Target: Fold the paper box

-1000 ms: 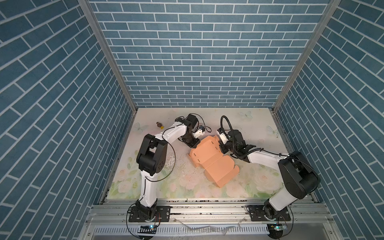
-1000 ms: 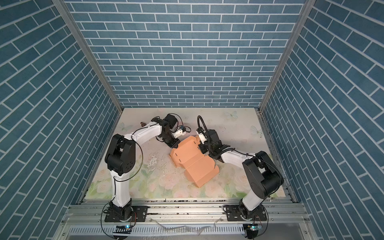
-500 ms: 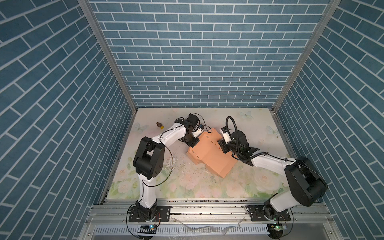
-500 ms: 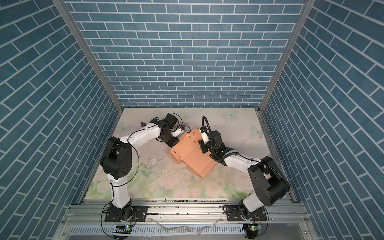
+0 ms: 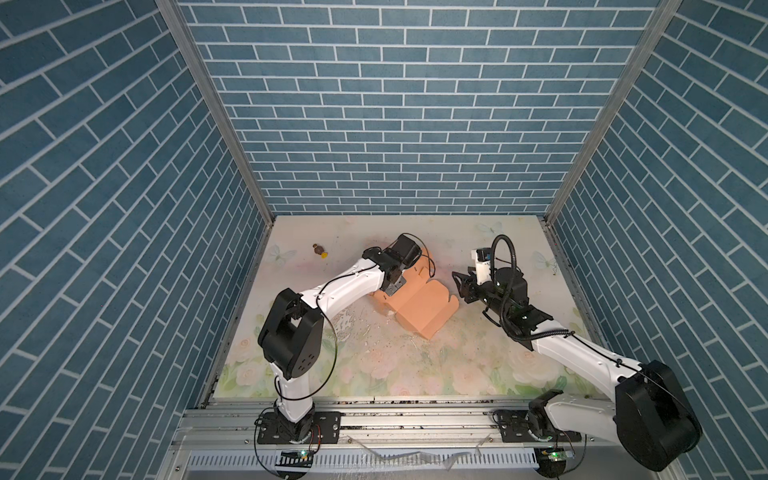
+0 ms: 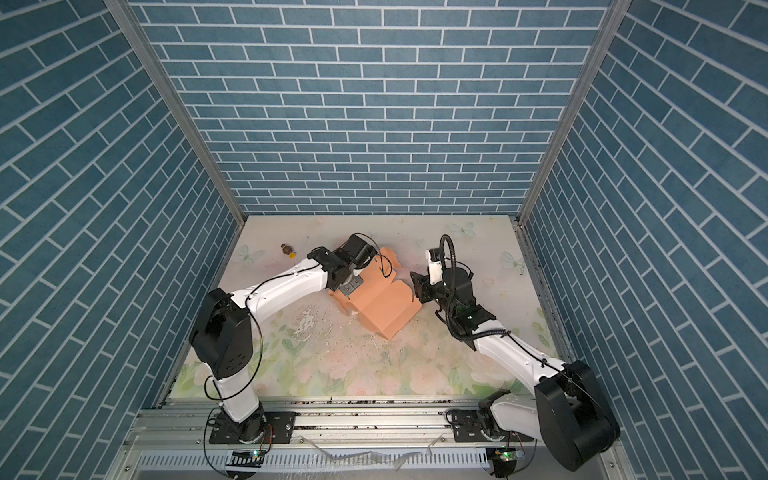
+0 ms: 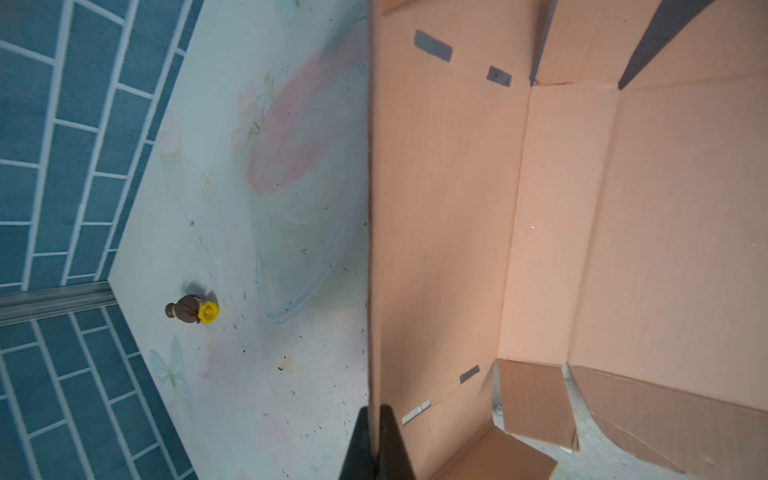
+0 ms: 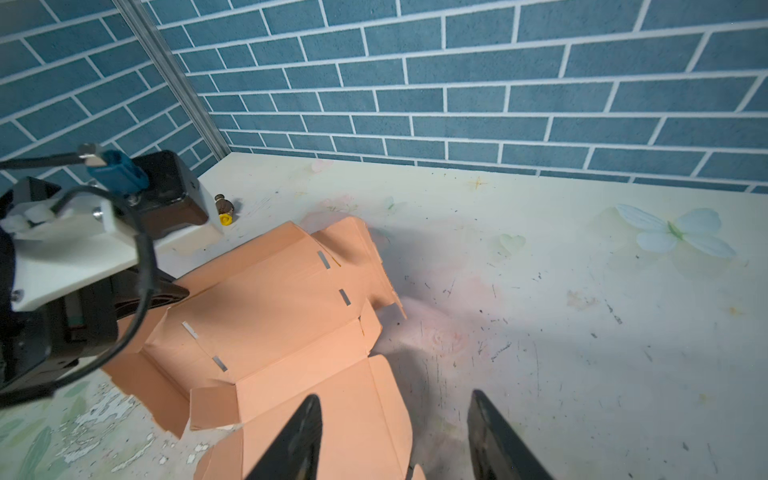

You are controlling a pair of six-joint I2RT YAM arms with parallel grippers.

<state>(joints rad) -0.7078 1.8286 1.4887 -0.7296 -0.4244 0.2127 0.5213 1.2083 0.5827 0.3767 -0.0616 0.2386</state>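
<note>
The paper box (image 5: 419,305) (image 6: 384,309) is a peach-orange creased sheet with flaps, partly raised, lying mid-table in both top views. My left gripper (image 7: 376,409) (image 5: 394,286) is shut on the thin edge of one upright panel at the box's left end (image 7: 582,208). My right gripper (image 8: 395,397) (image 5: 459,286) stands open just off the box's right edge. One of its fingers (image 8: 307,419) hovers over a flat panel (image 8: 291,332) and the other over the bare table. It holds nothing.
A tiny brown-and-yellow object (image 5: 319,250) (image 7: 192,309) lies near the back left of the floral table (image 5: 457,365). Blue brick walls (image 5: 395,124) close in the back and both sides. A metal rail (image 5: 395,419) runs along the front.
My right gripper has opened, let go of the box and drawn back to the right. The box has shifted back and left while staying in my left gripper.
</note>
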